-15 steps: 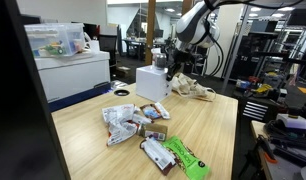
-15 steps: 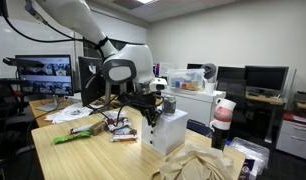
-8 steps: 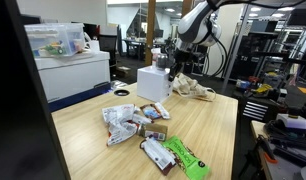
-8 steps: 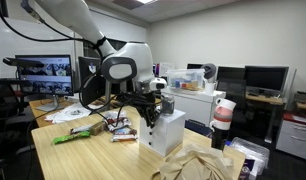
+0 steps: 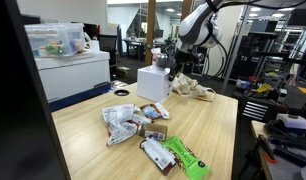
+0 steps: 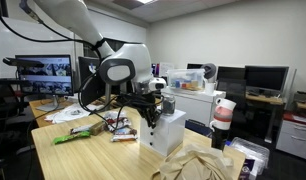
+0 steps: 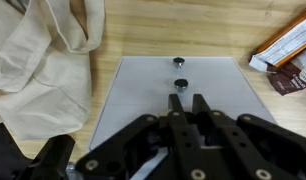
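Wrist view: your gripper (image 7: 186, 101) hangs at the upright front face of the white box (image 7: 143, 95), fingers drawn almost together, a knob pinched between them. This view shows two small dark knobs (image 7: 179, 83) on the front face, just above the fingertips at frame centre.

In both exterior views the box (image 5: 153, 82) (image 6: 165, 133) sits mid-frame on the wooden table (image 5: 213, 125), closed, contents hidden.

Counts: one box, one crumpled cloth (image 7: 43, 60) beside it, one green packet (image 5: 185, 157) at the lower centre. The snack packets (image 5: 133, 122) overlap, so the count is uncertain.
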Controlling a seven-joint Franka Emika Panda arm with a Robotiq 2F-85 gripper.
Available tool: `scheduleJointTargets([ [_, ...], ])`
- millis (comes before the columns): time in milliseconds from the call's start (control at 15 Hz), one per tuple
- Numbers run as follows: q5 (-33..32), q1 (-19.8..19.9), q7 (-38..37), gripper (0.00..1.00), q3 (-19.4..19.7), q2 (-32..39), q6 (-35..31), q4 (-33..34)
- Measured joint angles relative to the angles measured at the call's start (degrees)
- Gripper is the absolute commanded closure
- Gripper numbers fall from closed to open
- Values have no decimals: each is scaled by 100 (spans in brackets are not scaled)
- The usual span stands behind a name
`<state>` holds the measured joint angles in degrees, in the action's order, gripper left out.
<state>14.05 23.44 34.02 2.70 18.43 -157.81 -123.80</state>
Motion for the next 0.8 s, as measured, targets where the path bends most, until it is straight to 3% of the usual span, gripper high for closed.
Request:
scheduleJointTargets([
  [800,-266,-55,-1,96,7,-69,-537,-291],
])
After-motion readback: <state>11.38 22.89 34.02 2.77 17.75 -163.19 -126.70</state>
